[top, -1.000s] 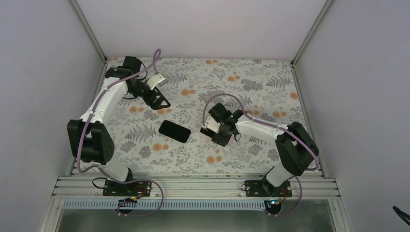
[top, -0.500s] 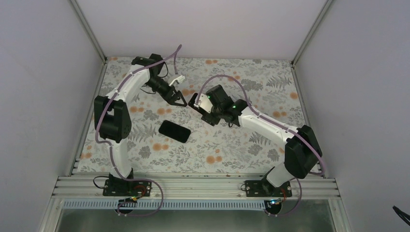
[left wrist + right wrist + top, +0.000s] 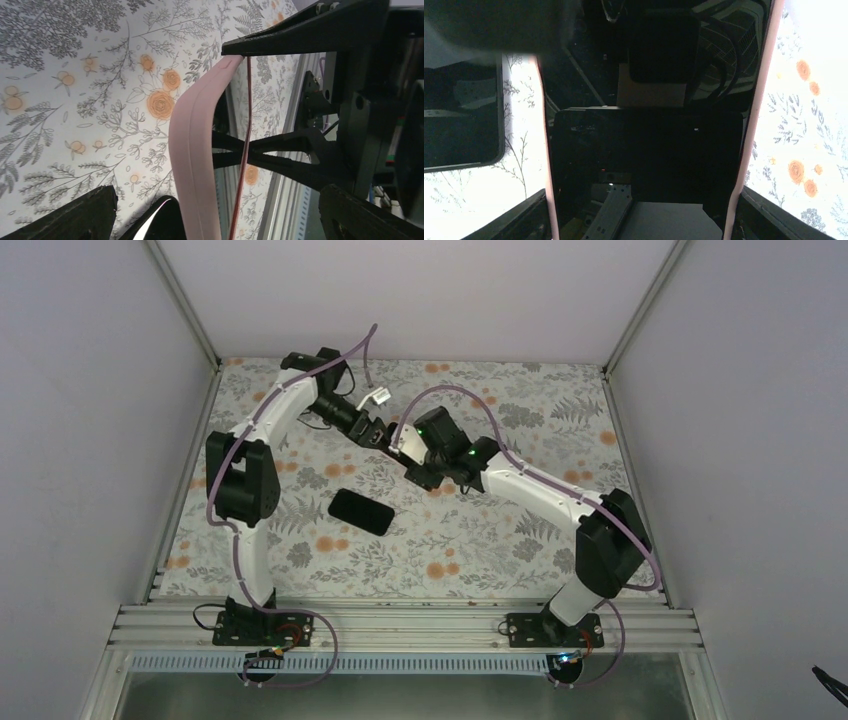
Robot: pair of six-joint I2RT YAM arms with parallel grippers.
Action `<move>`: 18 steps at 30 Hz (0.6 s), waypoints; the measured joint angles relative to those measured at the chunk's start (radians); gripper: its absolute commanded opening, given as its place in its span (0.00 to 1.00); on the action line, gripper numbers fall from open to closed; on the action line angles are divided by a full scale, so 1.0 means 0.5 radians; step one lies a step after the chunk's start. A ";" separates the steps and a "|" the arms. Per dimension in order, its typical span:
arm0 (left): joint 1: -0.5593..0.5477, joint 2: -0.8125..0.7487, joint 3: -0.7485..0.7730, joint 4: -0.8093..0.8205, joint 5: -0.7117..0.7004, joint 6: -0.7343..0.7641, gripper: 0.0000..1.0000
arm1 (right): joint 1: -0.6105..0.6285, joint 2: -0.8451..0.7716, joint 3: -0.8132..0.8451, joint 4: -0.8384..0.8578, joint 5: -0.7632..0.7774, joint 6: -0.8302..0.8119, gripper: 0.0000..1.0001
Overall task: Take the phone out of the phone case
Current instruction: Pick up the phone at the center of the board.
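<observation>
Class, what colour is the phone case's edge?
The phone case is pale pink; see left wrist view.

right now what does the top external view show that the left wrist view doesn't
Only top external: both arms whole, the left gripper and right gripper close together over the far table, and the black phone lying flat, apart from both. Only left wrist: the pink case edge-on and bowed, a black finger touching its end. Both: the floral table cover.

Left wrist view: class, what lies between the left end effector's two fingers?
The pink phone case, seen edge-on and bowed, stands between the fingers of the open left end effector. The left wrist view shows this.
</observation>
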 measured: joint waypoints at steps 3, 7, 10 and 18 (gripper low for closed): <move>-0.011 0.028 0.000 0.000 0.037 -0.018 0.96 | 0.011 0.021 0.043 0.013 0.007 0.002 0.46; -0.011 0.034 0.000 -0.002 0.072 -0.040 0.88 | 0.027 0.048 0.084 0.028 0.012 0.002 0.47; -0.011 0.034 0.000 -0.005 0.110 -0.040 0.79 | 0.040 0.072 0.106 0.030 0.015 0.002 0.47; -0.011 0.034 0.000 -0.014 0.186 -0.051 0.40 | 0.068 0.073 0.106 0.030 0.039 0.005 0.47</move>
